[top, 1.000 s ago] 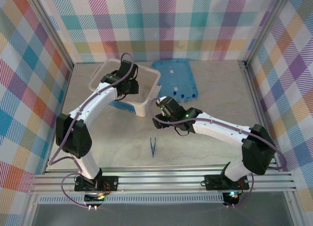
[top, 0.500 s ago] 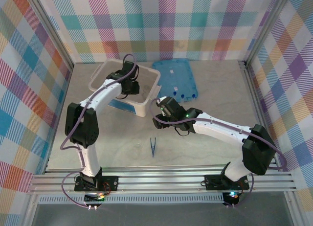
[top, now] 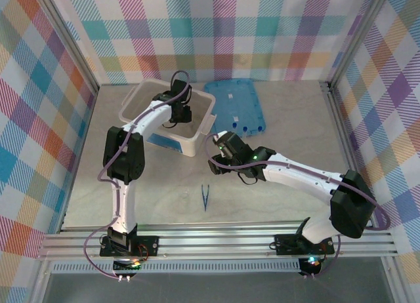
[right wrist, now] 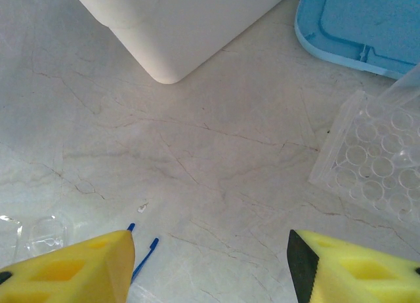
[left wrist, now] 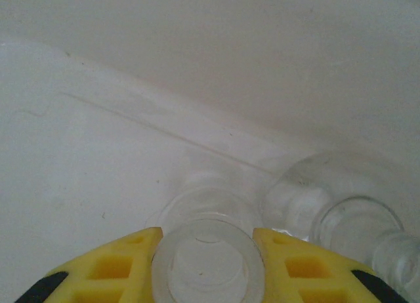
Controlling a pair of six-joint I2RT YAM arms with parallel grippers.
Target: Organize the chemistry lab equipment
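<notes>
The left gripper [left wrist: 207,232] clamps a clear beaker [left wrist: 207,270] between its fingers (inside the tub [left wrist: 98,152]), with a flask [left wrist: 348,214] just beside them. The right gripper [right wrist: 210,236] gapes empty, tweezers [right wrist: 147,250] beside one fingertip.

Left arm [top: 141,122], right arm [top: 295,175]: white tubular links, black joint housings, a purple cable looped along each. Black base plates [top: 128,244] lower frame, green/red LEDs [top: 308,262] beneath. Left fingers [left wrist: 105,273], right fingers [right wrist: 72,263]: yellow, square recessed pockets, black outer edges.
</notes>
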